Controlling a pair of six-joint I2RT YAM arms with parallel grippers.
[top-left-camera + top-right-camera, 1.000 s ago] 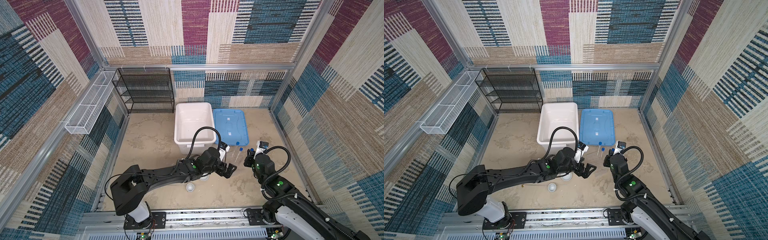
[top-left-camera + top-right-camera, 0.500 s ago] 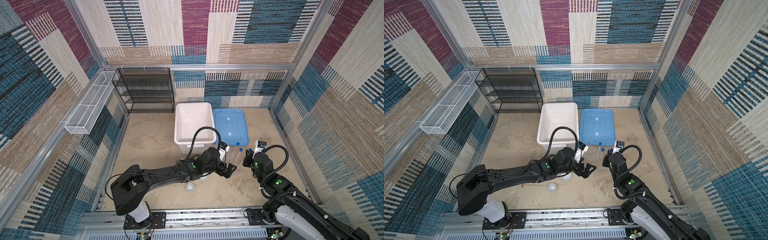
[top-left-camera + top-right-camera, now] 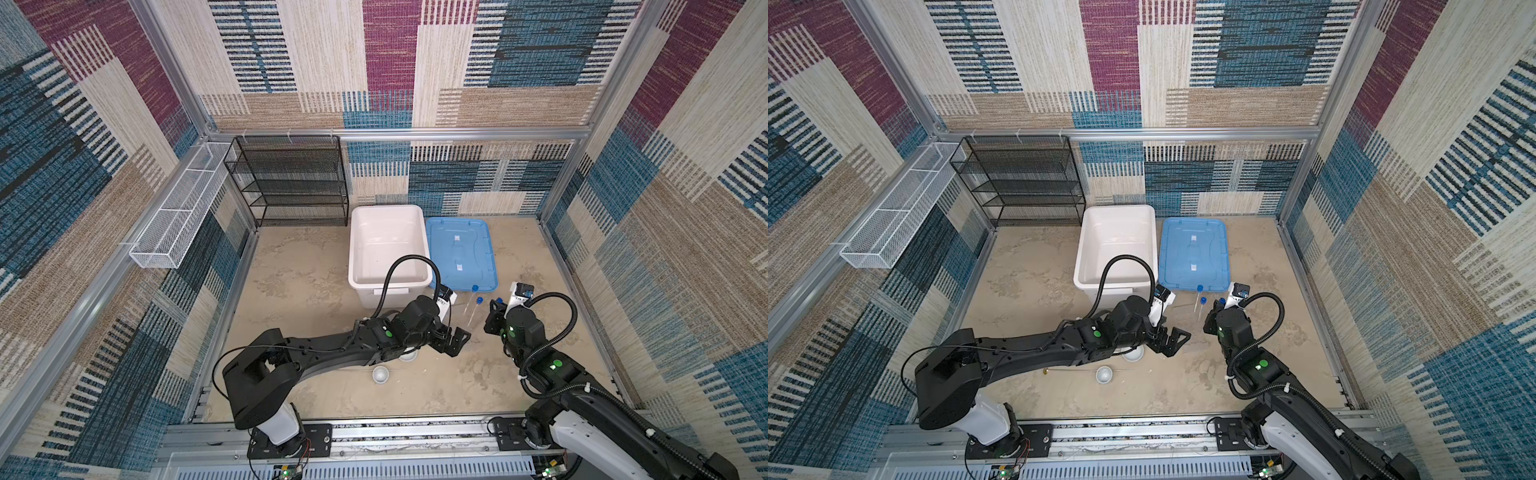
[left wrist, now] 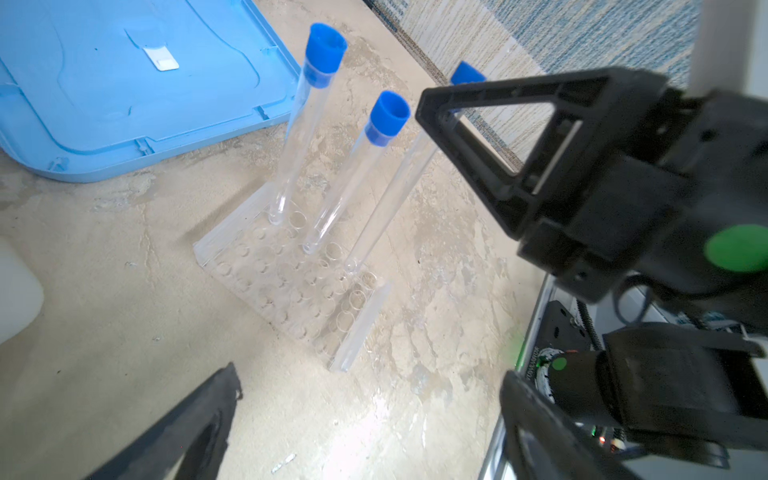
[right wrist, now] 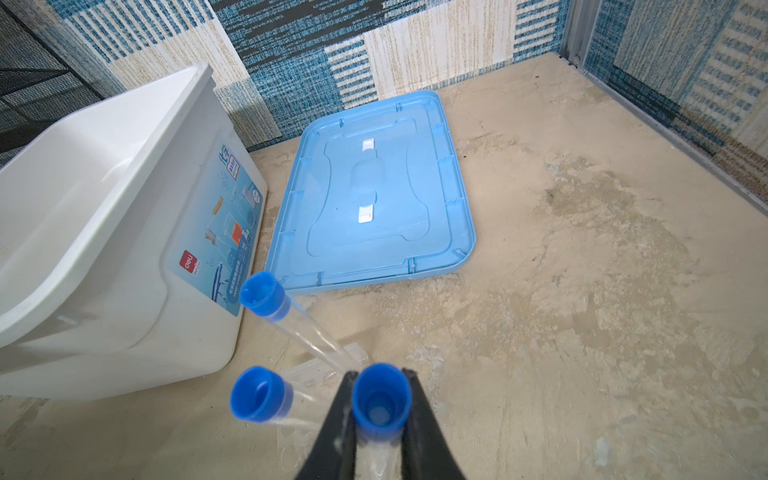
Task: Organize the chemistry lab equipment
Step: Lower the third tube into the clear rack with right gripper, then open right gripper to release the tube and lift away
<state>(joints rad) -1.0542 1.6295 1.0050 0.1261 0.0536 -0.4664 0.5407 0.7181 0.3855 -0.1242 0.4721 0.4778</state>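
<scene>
A sandy, mottled tabletop [image 3: 291, 291] lies inside patchwork fabric walls, and the action is near its right-hand middle. The right gripper [image 5: 380, 374] is pinched on the top of a clear blue-capped tube [image 5: 381, 405], just below the cap, and the tube's foot seems to sit in a hole of the clear plastic rack [image 4: 291, 291]. Two more capped tubes [image 4: 297, 137] stand in the same row just to its left, all three leaning rather than upright. From here I judge the main risk to be the release. If the jaws part while the tube leans, it may swing and strike its neighbour. If they withdraw sideways, a finger may catch a cap and lift a tube out, or tip the light rack. The left gripper [image 3: 453, 338], jaws spread wide and holding nothing, hovers just left of the rack, and any stray move could shove it. Further out, the blue lid [image 3: 459, 253] lies flat just beyond the rack, with the open white bin [image 3: 353, 249] to its left. Two small white bowls [image 3: 380, 375] and a brass-tipped thin rod [image 3: 1084, 370] lie nearer, partly under the left arm, where a low sweep could scatter them.
</scene>
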